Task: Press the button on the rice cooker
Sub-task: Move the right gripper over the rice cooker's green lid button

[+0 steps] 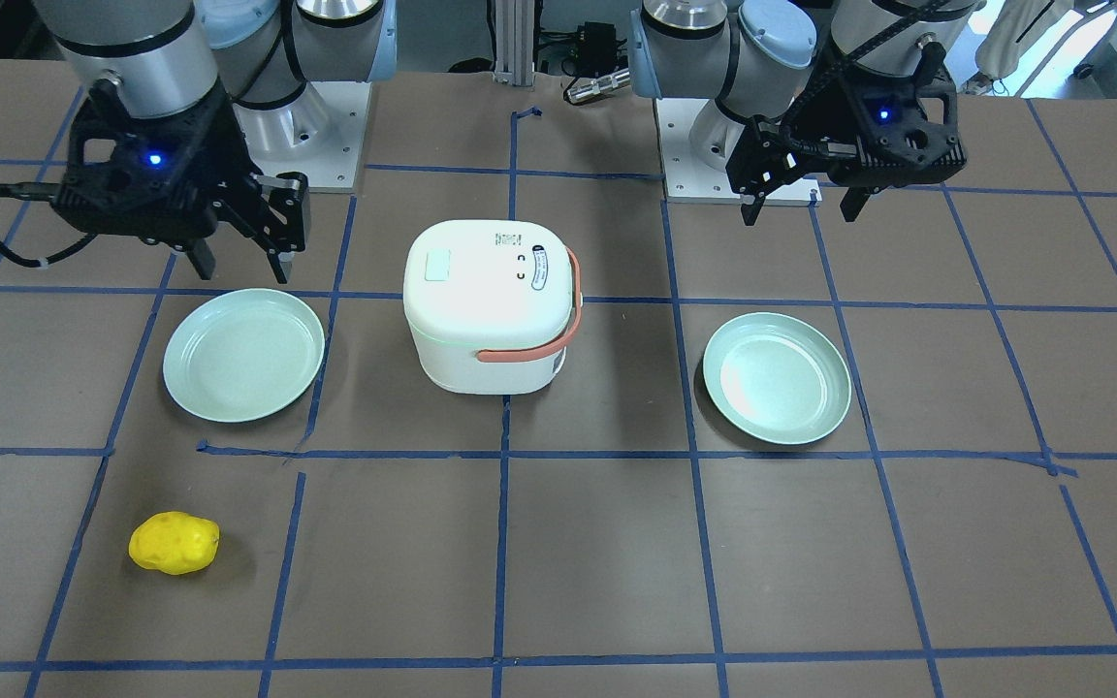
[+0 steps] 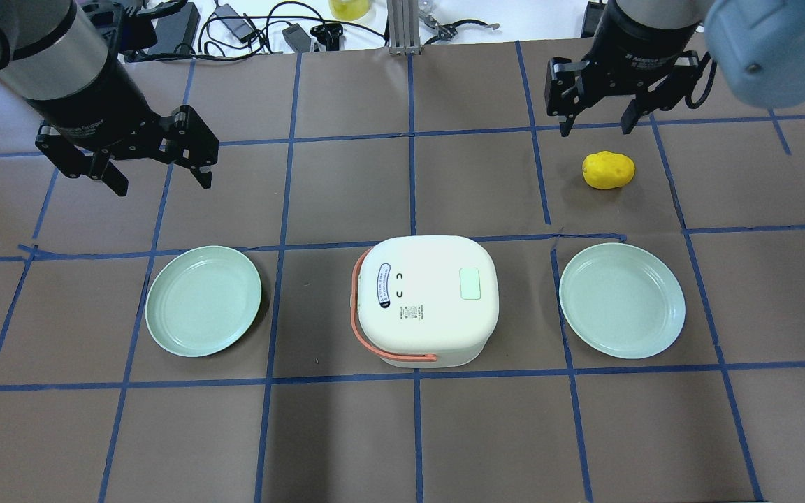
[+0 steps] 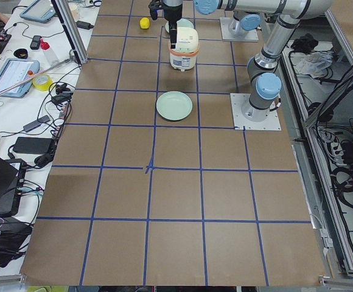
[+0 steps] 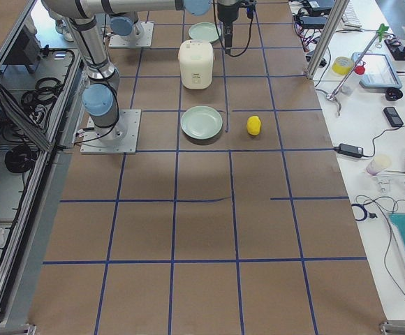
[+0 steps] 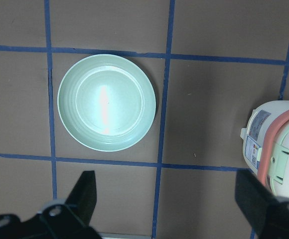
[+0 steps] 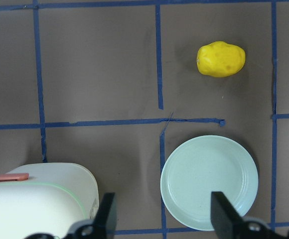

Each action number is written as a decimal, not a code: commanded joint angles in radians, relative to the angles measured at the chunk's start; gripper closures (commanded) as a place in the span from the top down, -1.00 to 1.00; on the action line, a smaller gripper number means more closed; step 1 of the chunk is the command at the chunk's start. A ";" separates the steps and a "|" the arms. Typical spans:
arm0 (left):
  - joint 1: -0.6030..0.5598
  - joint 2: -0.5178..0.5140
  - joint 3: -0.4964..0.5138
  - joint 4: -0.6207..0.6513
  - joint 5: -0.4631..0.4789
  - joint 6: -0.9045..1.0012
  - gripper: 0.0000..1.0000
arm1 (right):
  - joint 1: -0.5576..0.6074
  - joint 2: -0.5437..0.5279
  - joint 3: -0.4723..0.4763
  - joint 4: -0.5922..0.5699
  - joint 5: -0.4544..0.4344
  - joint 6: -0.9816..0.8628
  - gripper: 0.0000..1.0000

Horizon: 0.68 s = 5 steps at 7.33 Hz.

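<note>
Where the front view faces the robot, white rice cooker (image 1: 491,310), lid shut, mid-worktop (image 1: 617,562) between green plate (image 1: 243,354) and second green plate (image 1: 777,378); overhead, left gripper (image 2: 161,183) and right gripper (image 2: 595,129), both released, well apart from it; right wrist, yellow potato (image 6: 220,59).

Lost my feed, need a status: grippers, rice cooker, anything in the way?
Left gripper open, empty. Right gripper open, empty. Rice cooker untouched, lid shut. Nothing over it; yellow potato lies well aside.

Rice cooker (image 2: 427,300) between two plates (image 2: 203,300)
</note>
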 commanded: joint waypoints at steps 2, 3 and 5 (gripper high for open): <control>0.000 0.000 0.000 0.000 0.000 0.000 1.00 | 0.122 -0.005 0.110 -0.008 0.009 0.202 -0.76; 0.000 0.000 0.000 0.000 0.000 0.000 1.00 | 0.139 -0.005 0.137 -0.008 0.013 0.234 -0.94; 0.000 0.000 0.000 0.000 0.000 -0.001 1.00 | 0.197 -0.005 0.199 -0.019 0.047 0.315 -1.00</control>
